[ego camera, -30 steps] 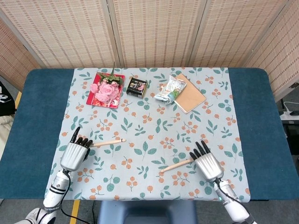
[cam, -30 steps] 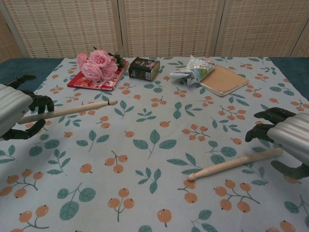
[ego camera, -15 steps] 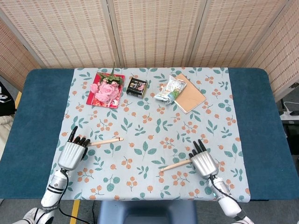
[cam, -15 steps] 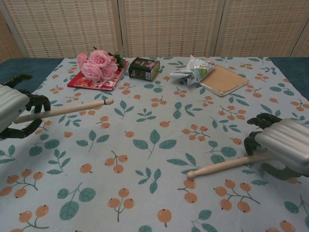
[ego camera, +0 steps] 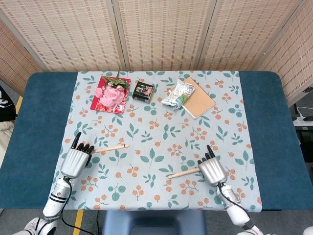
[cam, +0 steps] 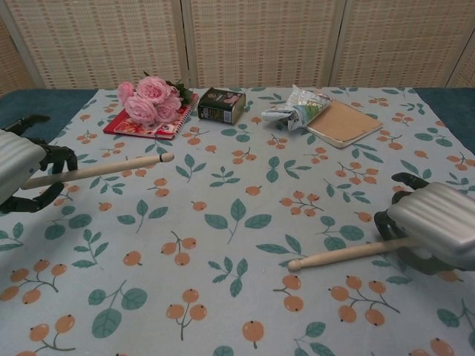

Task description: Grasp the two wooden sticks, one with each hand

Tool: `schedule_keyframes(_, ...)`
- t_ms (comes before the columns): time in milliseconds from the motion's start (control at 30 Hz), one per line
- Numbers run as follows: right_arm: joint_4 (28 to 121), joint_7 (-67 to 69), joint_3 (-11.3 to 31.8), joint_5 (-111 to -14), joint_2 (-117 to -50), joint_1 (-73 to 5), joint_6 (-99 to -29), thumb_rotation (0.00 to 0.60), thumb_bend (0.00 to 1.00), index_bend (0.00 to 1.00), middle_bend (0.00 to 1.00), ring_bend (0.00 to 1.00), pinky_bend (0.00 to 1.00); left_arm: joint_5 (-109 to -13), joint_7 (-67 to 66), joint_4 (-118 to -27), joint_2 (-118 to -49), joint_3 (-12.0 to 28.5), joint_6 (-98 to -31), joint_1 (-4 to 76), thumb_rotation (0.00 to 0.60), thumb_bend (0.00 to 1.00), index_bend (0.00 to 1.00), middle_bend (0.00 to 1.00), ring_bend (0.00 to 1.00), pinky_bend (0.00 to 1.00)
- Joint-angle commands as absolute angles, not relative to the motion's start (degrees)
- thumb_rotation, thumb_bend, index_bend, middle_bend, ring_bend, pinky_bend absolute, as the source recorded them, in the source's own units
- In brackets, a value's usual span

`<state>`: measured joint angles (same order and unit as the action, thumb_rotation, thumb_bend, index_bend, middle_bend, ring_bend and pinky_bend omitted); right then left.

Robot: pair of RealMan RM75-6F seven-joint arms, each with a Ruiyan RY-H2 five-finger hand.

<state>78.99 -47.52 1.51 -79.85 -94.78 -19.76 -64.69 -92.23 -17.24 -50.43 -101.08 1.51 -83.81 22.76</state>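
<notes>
Two light wooden sticks with rounded tips lie over the leaf-print cloth. My left hand (ego camera: 77, 160) (cam: 22, 172) holds the left stick (ego camera: 111, 148) (cam: 104, 168) by its butt end, and the stick points right, lifted off the cloth. At the near right, my right hand (ego camera: 210, 168) (cam: 434, 233) grips the other stick (ego camera: 184, 172) (cam: 343, 253), whose rounded tip points left along the cloth. Fingers of both hands curl around the stick ends, hiding them.
At the back of the table (ego camera: 39, 112) sit a red notebook (ego camera: 108, 103) with pink roses (cam: 148, 98), a dark tin (ego camera: 143, 90), a crumpled snack bag (ego camera: 178, 93) and a brown notebook (ego camera: 198, 104). Blue table surface flanks the cloth on both sides.
My right hand has closed on its stick and drawn it slightly toward the near edge. The left hand and stick shifted a little left and back, still held.
</notes>
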Motion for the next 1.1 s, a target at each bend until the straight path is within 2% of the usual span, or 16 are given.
schedule_keyframes(33,78.5,-47.0,1.3,-80.6,-95.1,-19.8,-65.6,0.600,0.36,0.83,0.66,0.35,0.00,-92.2,-17.3,-50.5,-101.0,1.5,-83.8,22.7,0.600,0.53,0.83,0.85,0.48,0.11)
schedule_keyframes(200,77.9,-44.3,0.8,-83.3,-95.2,-19.6,-68.4,0.600,0.36,0.97,0.77,0.44,0.01,-91.9,-17.3,-50.8,-100.7,2.0,-83.9,22.8,0.600,0.53,0.83,0.85,0.48,0.11)
schedule_keyframes(367,77.7,-41.6,0.4,-85.3,-94.8,-19.4,-70.3,0.600,0.36,1.00,0.81,0.48,0.03,-91.3,-17.3,-51.2,-100.3,2.6,-83.8,22.8,0.600,0.53,0.84,0.85,0.48,0.11)
schedule_keyframes(500,81.6,-36.7,0.5,-87.3,-91.9,-18.7,-73.3,0.600,0.36,1.00,0.82,0.48,0.03,-88.8,-15.5,-54.3,-98.5,4.8,-82.0,23.4,0.600,0.53,0.84,0.85,0.49,0.11)
schedule_keyframes(667,84.8,-31.0,1.0,-89.5,-90.5,-18.4,-76.1,0.600,0.36,1.00,0.82,0.49,0.05,-82.5,-12.4,-65.0,-95.0,7.5,-75.9,23.5,0.600,0.53,0.84,0.85,0.49,0.11)
schedule_keyframes(900,85.9,-27.0,2.8,-89.3,-93.0,-19.7,-75.6,0.600,0.36,1.00,0.82,0.49,0.05,-78.5,-15.7,-80.4,-93.5,9.0,-74.3,23.4,0.600,0.53,0.84,0.86,0.50,0.11)
schedule_keyframes(1100,86.2,-28.3,5.2,-87.4,-96.6,-21.5,-73.7,0.600,0.36,1.00,0.82,0.51,0.06,-77.7,-22.2,-88.5,-94.5,9.0,-74.2,24.3,0.600,0.53,0.84,0.86,0.50,0.11)
